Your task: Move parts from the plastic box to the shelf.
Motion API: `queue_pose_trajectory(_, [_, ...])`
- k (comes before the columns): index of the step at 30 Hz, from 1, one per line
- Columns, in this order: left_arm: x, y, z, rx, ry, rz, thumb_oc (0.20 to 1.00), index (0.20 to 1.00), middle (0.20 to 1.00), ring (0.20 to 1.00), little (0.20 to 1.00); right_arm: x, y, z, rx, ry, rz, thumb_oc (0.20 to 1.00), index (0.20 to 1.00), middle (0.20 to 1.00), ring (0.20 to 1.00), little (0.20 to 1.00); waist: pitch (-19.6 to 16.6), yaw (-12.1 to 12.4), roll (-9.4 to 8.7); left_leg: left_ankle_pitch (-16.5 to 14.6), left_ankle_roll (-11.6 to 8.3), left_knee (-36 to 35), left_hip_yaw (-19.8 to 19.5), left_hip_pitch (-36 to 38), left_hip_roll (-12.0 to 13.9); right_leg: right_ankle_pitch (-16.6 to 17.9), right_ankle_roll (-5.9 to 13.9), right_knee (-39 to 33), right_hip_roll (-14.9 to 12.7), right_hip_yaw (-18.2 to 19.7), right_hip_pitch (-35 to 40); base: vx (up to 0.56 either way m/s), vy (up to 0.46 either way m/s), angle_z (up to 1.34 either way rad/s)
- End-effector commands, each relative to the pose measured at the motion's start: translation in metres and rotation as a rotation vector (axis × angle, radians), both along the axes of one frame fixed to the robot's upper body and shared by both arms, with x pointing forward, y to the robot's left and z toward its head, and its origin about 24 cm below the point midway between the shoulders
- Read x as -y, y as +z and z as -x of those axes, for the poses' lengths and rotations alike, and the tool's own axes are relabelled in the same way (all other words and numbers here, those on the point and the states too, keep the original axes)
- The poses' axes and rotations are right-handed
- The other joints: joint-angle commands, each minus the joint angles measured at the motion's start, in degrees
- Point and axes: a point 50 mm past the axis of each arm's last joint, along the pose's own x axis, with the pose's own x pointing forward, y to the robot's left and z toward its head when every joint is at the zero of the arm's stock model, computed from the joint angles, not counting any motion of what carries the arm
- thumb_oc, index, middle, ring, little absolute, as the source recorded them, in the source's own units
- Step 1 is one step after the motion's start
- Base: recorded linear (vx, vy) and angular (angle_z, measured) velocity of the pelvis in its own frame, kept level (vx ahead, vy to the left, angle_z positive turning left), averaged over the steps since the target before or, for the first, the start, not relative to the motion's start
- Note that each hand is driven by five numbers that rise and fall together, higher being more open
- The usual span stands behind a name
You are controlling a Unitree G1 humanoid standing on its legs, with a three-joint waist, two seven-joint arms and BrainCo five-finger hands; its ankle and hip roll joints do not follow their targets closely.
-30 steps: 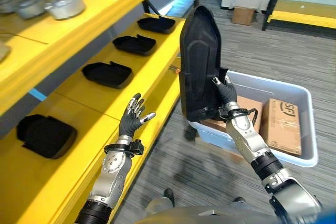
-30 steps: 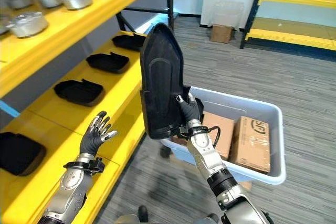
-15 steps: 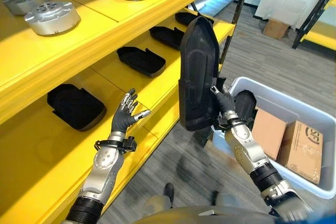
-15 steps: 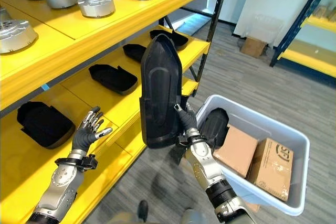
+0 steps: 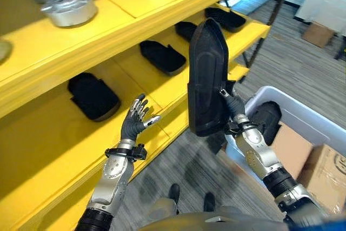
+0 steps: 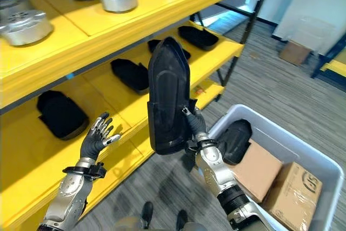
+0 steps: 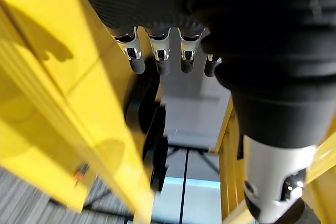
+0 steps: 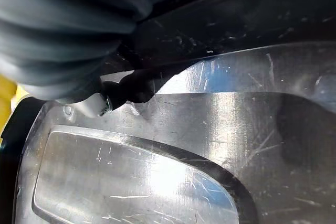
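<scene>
A large black plastic part stands upright in mid-air, and my right hand is shut on its lower right edge. It hangs between the yellow shelf and the grey plastic box. The right wrist view has the part's scratched black surface up close. My left hand is open, fingers spread, raised over the front edge of the middle shelf level, left of the part and apart from it. Another black part lies in the box.
Several black parts lie spaced along the middle shelf level. Round metal parts sit on the upper level. Cardboard boxes fill the right side of the plastic box. Grey carpet floor lies between shelf and box.
The camera has swung, so shelf and box shift in view. The held part stays upright in my right hand, and my left hand stays open and raised.
</scene>
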Motion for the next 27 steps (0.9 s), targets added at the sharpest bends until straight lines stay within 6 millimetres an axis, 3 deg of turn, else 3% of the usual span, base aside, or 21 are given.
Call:
queue_pose_trajectory(1, [-0.01, 0.021, 0.004, 0.098, -0.018, -0.044, 1.0, 1.0, 1.0, 1.0, 1.0, 0.0, 0.036, 0.001, 0.18, -0.009, -0.115, 0.2, 0.2, 0.2, 0.2, 0.2, -0.56, -1.63, -5.72, -13.13, 5.12, 13.68, 6.21, 0.81, 1.96, 2.78, 4.39, -1.42, -1.78, 2.09, -1.7, -0.01, 0.1, 0.59])
queue_pose_trajectory(2, [-0.01, 0.021, 0.004, 0.097, -0.013, -0.034, 1.0, 1.0, 1.0, 1.0, 1.0, 0.004, 0.034, 0.001, 0.175, -0.023, -0.111, 0.2, 0.2, 0.2, 0.2, 0.2, -0.72, -1.96, -5.88, -12.0, 4.68, 12.56, 6.27, 2.03, 5.03, 2.21, 4.42, -0.6, -2.44, 1.45, -1.89, 0.01, 0.073, 0.36])
queue_pose_trajectory(3, [-0.01, 0.021, 0.004, 0.096, -0.013, -0.033, 1.0, 1.0, 1.0, 1.0, 1.0, 0.004, 0.034, 0.002, 0.175, -0.023, -0.11, 0.2, 0.2, 0.2, 0.2, 0.2, -0.64, -2.04, -5.82, -11.96, 4.58, 12.32, 6.16, 2.31, 5.09, 2.02, 4.36, -0.42, -2.38, 1.33, -1.77, 0.0, 0.07, 0.23])
queue_pose_trajectory(4, [-0.008, 0.022, 0.003, 0.101, -0.014, -0.023, 1.0, 1.0, 1.0, 1.0, 1.0, 0.005, 0.033, 0.002, 0.176, -0.031, -0.1, 0.2, 0.2, 0.2, 0.2, 0.2, -0.84, -2.48, -5.49, -9.58, 3.72, 10.02, 6.77, 3.78, 8.59, 1.26, 4.44, 0.49, -2.83, 0.36, -2.13, -0.07, 0.224, 0.53])
queue_pose_trajectory(5, [-0.004, 0.024, -0.002, 0.115, -0.012, -0.001, 1.0, 1.0, 1.0, 1.0, 1.0, 0.008, 0.035, 0.001, 0.183, -0.058, -0.103, 0.2, 0.2, 0.2, 0.2, 0.2, -0.82, -3.3, -4.05, -2.43, 1.23, 3.59, 8.58, 4.31, 16.46, -0.26, 5.1, 3.51, -4.63, -2.04, -3.9, -0.09, 0.318, 0.77])
queue_pose_trajectory(7, [0.001, 0.026, -0.008, 0.121, -0.028, 0.001, 1.0, 1.0, 1.0, 1.0, 1.0, 0.014, 0.036, 0.0, 0.187, -0.095, -0.098, 0.2, 0.2, 0.2, 0.2, 0.2, -0.7, -4.16, -2.38, 4.24, -1.2, -1.96, 11.46, 5.04, 21.54, -2.22, 5.39, 9.35, -6.78, -4.92, -6.19, -0.07, 0.343, 1.0])
queue_pose_trajectory(8, [0.003, 0.026, -0.01, 0.12, -0.039, 0.003, 1.0, 1.0, 1.0, 1.0, 1.0, 0.016, 0.035, 0.0, 0.186, -0.107, -0.097, 0.2, 0.2, 0.2, 0.2, 0.2, -0.55, -4.34, -1.58, 5.95, -2.13, -3.75, 12.54, 5.32, 22.88, -3.25, 5.85, 12.11, -7.92, -6.03, -7.12, -0.03, 0.215, 0.96])
queue_pose_trajectory(11, [0.004, 0.025, -0.01, 0.11, -0.058, 0.005, 1.0, 1.0, 1.0, 1.0, 1.0, 0.019, 0.033, 0.001, 0.18, -0.12, -0.095, 0.2, 0.2, 0.2, 0.2, 0.2, -0.89, -4.18, -0.55, 4.66, -3.13, -6.12, 13.23, 6.53, 23.04, -4.35, 6.68, 15.41, -9.63, -7.72, -7.68, 0.02, 0.283, 0.76])
queue_pose_trajectory(13, [0.002, 0.023, -0.008, 0.098, -0.066, -0.001, 1.0, 1.0, 1.0, 1.0, 1.0, 0.019, 0.03, 0.003, 0.171, -0.122, -0.105, 0.2, 0.2, 0.2, 0.2, 0.2, -1.27, -3.22, 0.16, 2.79, -3.37, -6.98, 12.11, 6.31, 21.24, -3.65, 7.73, 15.71, -11.54, -9.28, -7.21, 0.04, 0.281, 0.49])
queue_pose_trajectory(15, [-0.004, 0.023, -0.007, 0.09, -0.063, -0.024, 1.0, 1.0, 1.0, 1.0, 1.0, 0.02, 0.027, 0.007, 0.158, -0.123, -0.116, 0.2, 0.2, 0.2, 0.2, 0.2, -0.6, -1.6, -0.73, -0.63, -2.6, -3.65, 10.56, 4.85, 17.98, -1.1, 9.27, 13.64, -14.9, -10.39, -4.58, 0.08, 0.271, 0.69])
queue_pose_trajectory(18, [-0.009, 0.023, -0.005, 0.086, -0.055, -0.046, 1.0, 1.0, 1.0, 1.0, 1.0, 0.018, 0.023, 0.009, 0.145, -0.103, -0.104, 0.2, 0.2, 0.2, 0.2, 0.2, -0.27, -0.84, -1.55, -3.16, -1.93, -1.33, 9.64, 4.12, 15.93, 0.64, 10.56, 10.84, -16.61, -11.07, -2.19, 0.04, 0.289, 0.57])
queue_pose_trajectory(19, [-0.012, 0.025, -0.004, 0.092, -0.052, -0.055, 1.0, 1.0, 1.0, 1.0, 1.0, 0.015, 0.019, 0.013, 0.129, -0.091, -0.111, 0.2, 0.2, 0.2, 0.2, 0.2, -0.2, 0.12, -2.13, -4.72, -1.3, 0.22, 9.05, 3.26, 13.88, 1.99, 11.34, 8.43, -17.96, -11.67, -0.67, 0.03, 0.175, 0.37])
queue_pose_trajectory(21, [-0.014, 0.026, -0.004, 0.096, -0.048, -0.07, 1.0, 1.0, 1.0, 1.0, 1.0, 0.014, 0.018, 0.013, 0.125, -0.088, -0.111, 0.2, 0.2, 0.2, 0.2, 0.2, -0.26, 0.69, -2.6, -5.37, -1.07, 1.17, 8.66, 2.52, 12.91, 2.67, 11.78, 7.32, -18.59, -12.26, 0.13, 0.04, 0.236, 0.36])
queue_pose_trajectory(23, [-0.019, 0.029, -0.003, 0.105, -0.035, -0.094, 1.0, 1.0, 1.0, 1.0, 1.0, 0.011, 0.016, 0.015, 0.118, -0.066, -0.104, 0.2, 0.2, 0.2, 0.2, 0.2, -0.78, 1.77, -3.82, -7.29, -0.13, 3.21, 7.71, 0.86, 9.98, 5.15, 12.82, 3.41, -20.08, -13.29, 2.08, 0.05, 0.255, 0.3])
queue_pose_trajectory(25, [-0.02, 0.029, -0.003, 0.105, -0.034, -0.094, 1.0, 1.0, 1.0, 1.0, 1.0, 0.011, 0.016, 0.015, 0.118, -0.065, -0.104, 0.2, 0.2, 0.2, 0.2, 0.2, -0.81, 1.66, -3.88, -7.4, -0.06, 3.43, 7.61, 0.71, 9.87, 5.27, 12.9, 3.22, -20.15, -13.42, 2.21, 0.02, 0.078, 0.15])
queue_pose_trajectory(27, [-0.023, 0.031, -0.003, 0.118, -0.023, -0.11, 1.0, 1.0, 1.0, 1.0, 1.0, 0.007, 0.016, 0.014, 0.116, -0.045, -0.096, 0.2, 0.2, 0.2, 0.2, 0.2, -0.97, 2.76, -5.13, -9.31, 0.68, 6.17, 7.03, -0.95, 7.43, 7.37, 13.53, 0.9, -21.21, -13.73, 3.2, 0.06, 0.218, 0.05])
